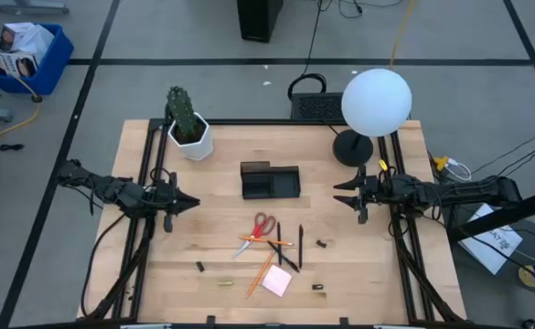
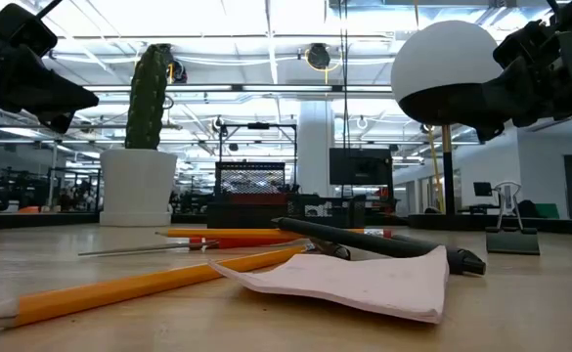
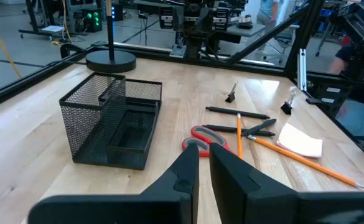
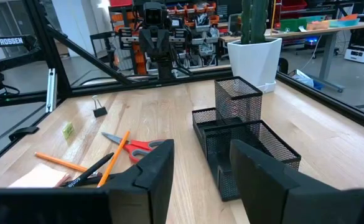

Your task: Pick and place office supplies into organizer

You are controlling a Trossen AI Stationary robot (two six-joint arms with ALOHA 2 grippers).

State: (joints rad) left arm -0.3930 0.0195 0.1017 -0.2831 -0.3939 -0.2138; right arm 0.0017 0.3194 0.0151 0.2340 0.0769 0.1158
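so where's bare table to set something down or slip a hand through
Bare wood lies between the organizer and the left tool, between the organizer and the right tool, and along the far edge between the cactus pot and the lamp base. It is crowded around the scissors, pencils and sticky pad.

overhead, table-level, two facing wrist views share the organizer (image 1: 270, 180).

The wooden counter (image 1: 358, 265) stands on a grey floor (image 1: 157, 82) with dark lines across it. A blue bin (image 1: 38, 57) sits on the floor in one corner. A lamp with a big white ball (image 1: 376, 100) stands at the counter's back edge. Long bright ceiling lights (image 2: 266, 39) shine over a big room full of metal frames.
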